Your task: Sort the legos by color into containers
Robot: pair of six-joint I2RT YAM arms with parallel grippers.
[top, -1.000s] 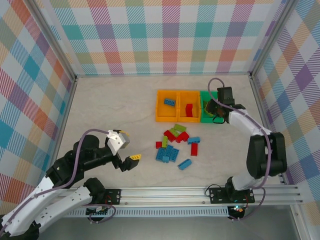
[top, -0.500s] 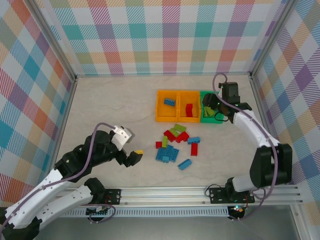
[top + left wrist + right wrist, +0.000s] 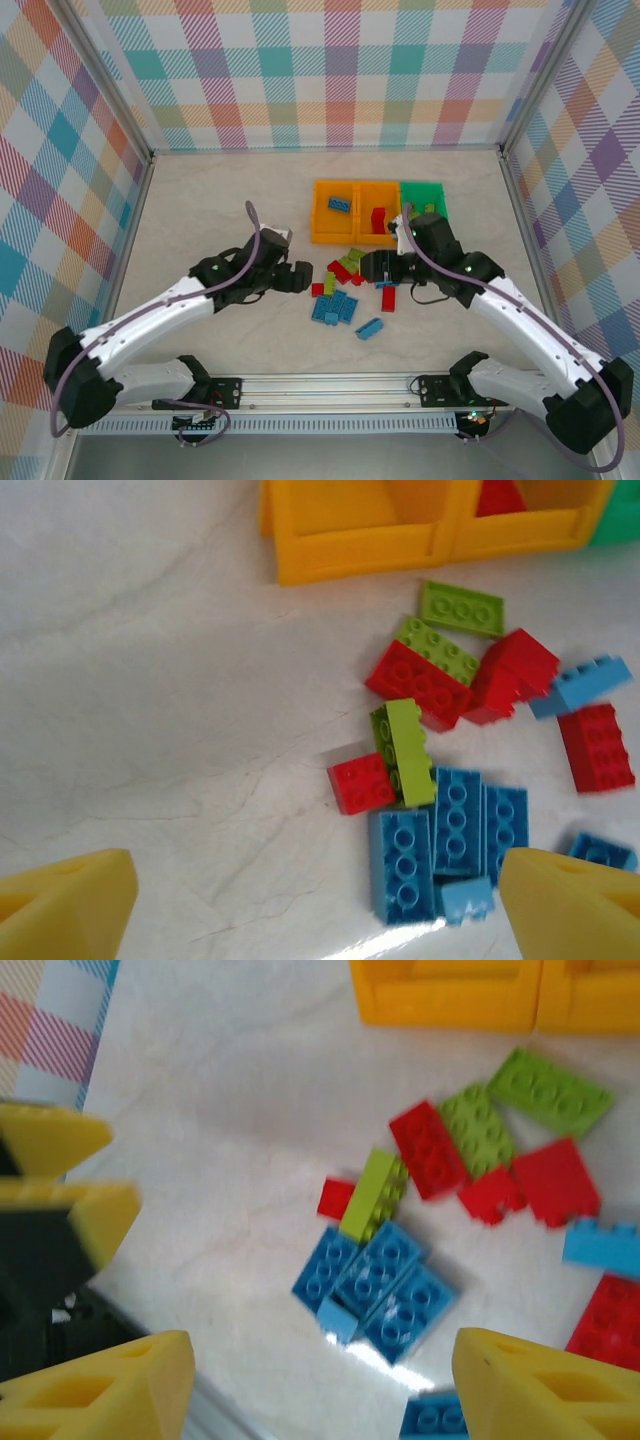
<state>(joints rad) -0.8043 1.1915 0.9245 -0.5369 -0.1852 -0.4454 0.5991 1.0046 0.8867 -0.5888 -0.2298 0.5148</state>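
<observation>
Loose legos [image 3: 350,285] sit in a pile on the table [image 3: 220,210], just in front of the three bins: mixed blue, red and olive. One blue brick [image 3: 340,204] is in the left orange bin [image 3: 318,212], and a red brick [image 3: 378,218] is in the middle orange bin [image 3: 370,239]. What is in the green bin [image 3: 425,186] is olive.

Change: a second ago the right gripper [image 3: 380,268] was over the green bin. It is now back at the right edge of the pile, jaws spread wide with nothing between them, so it has probably just finished a drop-off. The left gripper [image 3: 303,278] was well off to the left. It has swung in to the pile's left edge, also wide open and empty. The pile itself looks unmoved.

The left wrist view looks down on a small red brick [image 3: 362,783], with an olive brick [image 3: 405,750] touching it and blue bricks just below. Neither claw has a brick in its grip.

Meaning: most of the sorting is still to do, and both arms are lining up for a fresh pick. They face each other across the pile, so there is some risk of crowding or knocking bricks around.
</observation>
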